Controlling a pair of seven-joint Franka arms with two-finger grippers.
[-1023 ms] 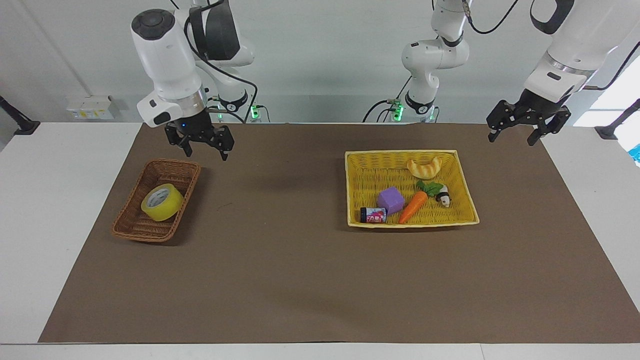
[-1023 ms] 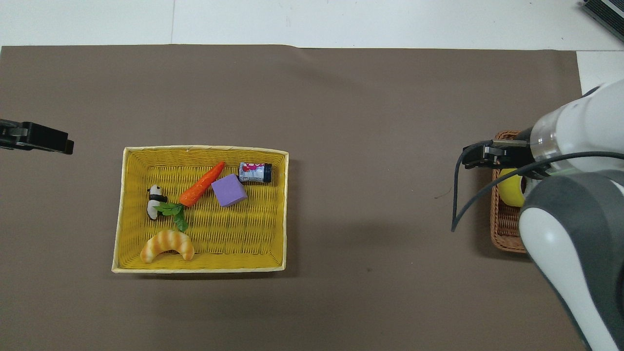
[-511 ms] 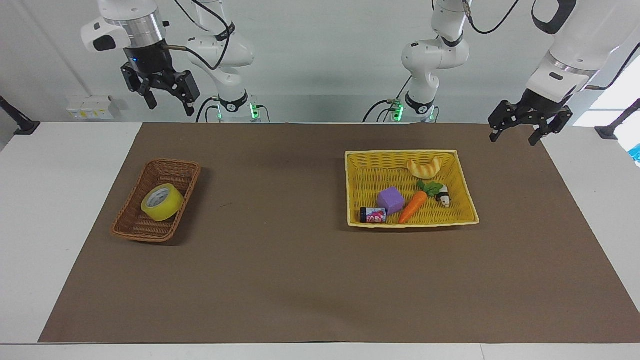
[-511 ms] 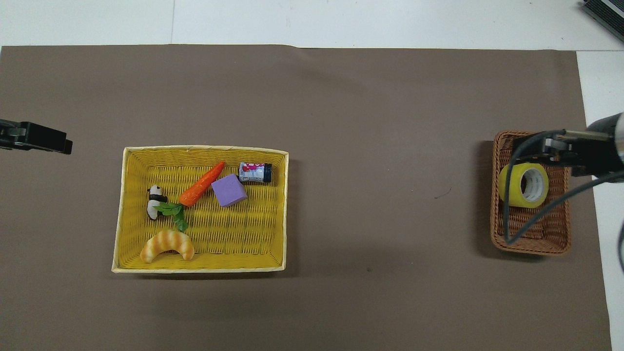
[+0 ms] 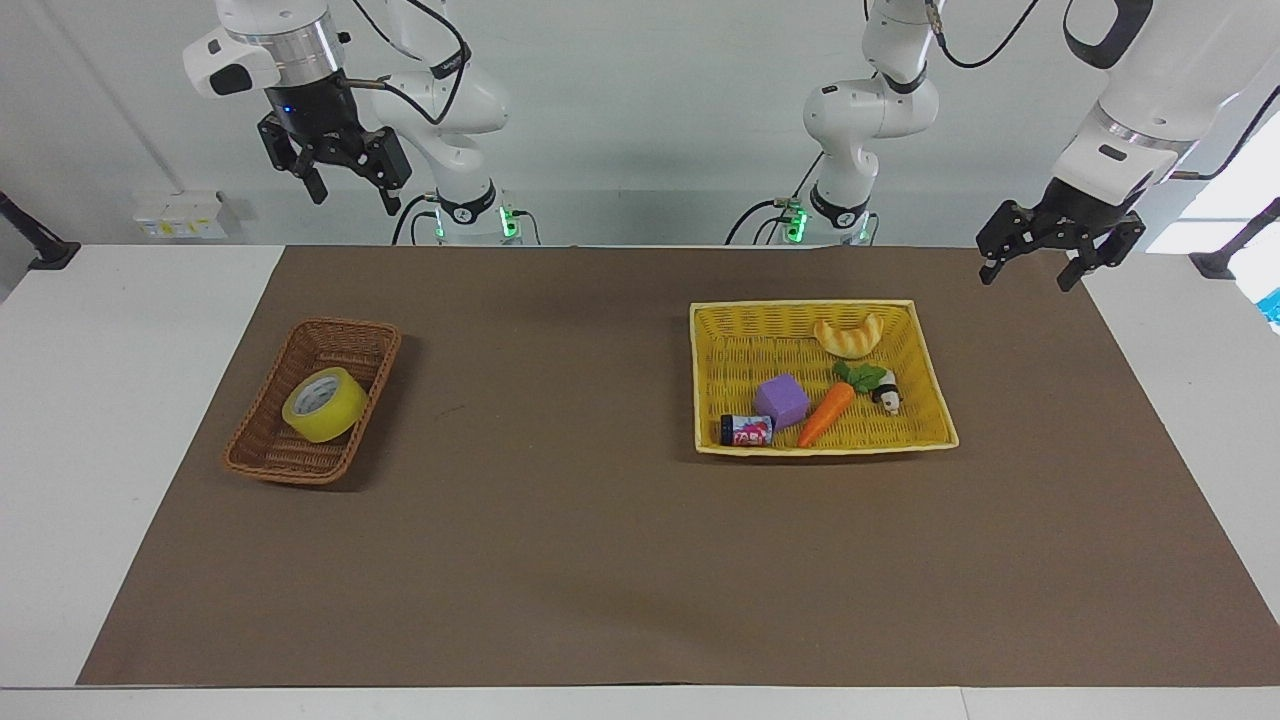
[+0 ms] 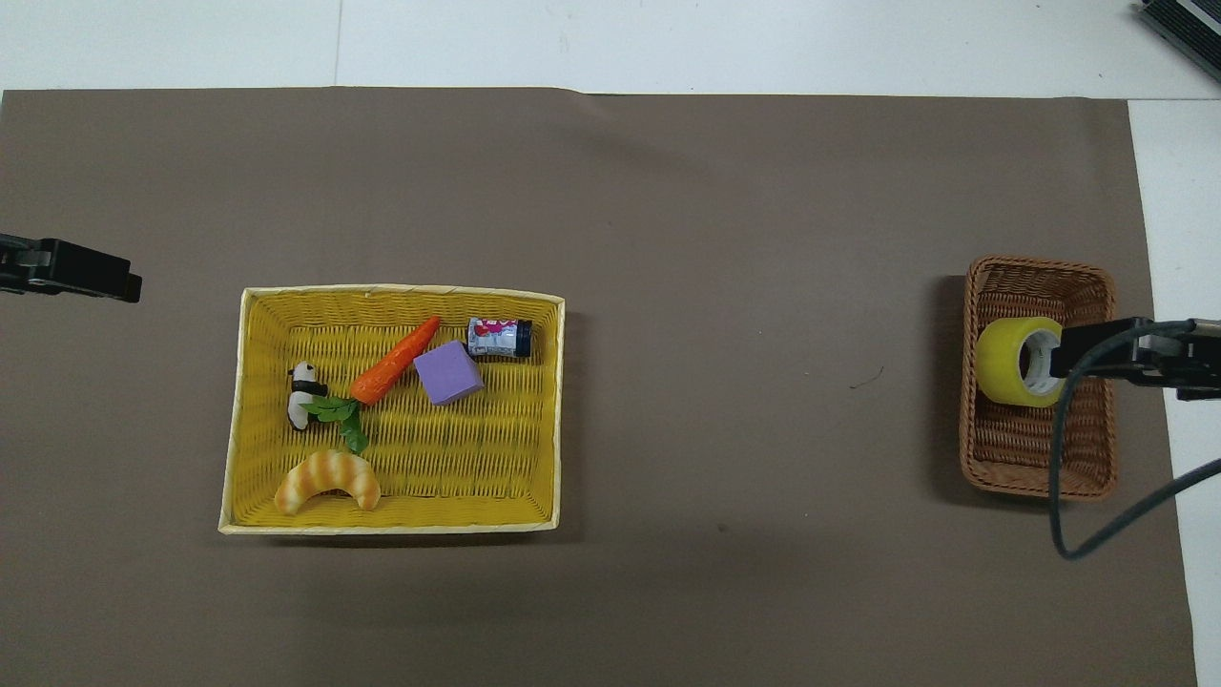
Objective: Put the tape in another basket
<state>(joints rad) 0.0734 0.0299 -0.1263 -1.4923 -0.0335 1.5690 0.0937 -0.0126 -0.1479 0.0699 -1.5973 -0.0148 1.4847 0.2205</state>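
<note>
The tape, a yellow roll with a pale core, lies tilted in the small brown wicker basket at the right arm's end of the table. My right gripper hangs open and empty, high in the air, well clear of the basket. In the overhead view its dark fingers cover part of the roll. My left gripper waits open and empty over the mat's side edge at the left arm's end; only its tip shows from above.
A larger yellow woven basket sits toward the left arm's end. It holds a purple cube, a carrot, a croissant, a small can and a panda figure. A brown mat covers the table.
My right gripper rose from lower over the table to high in the air, uncovering the tape from above. The tape and the left arm stayed put.
</note>
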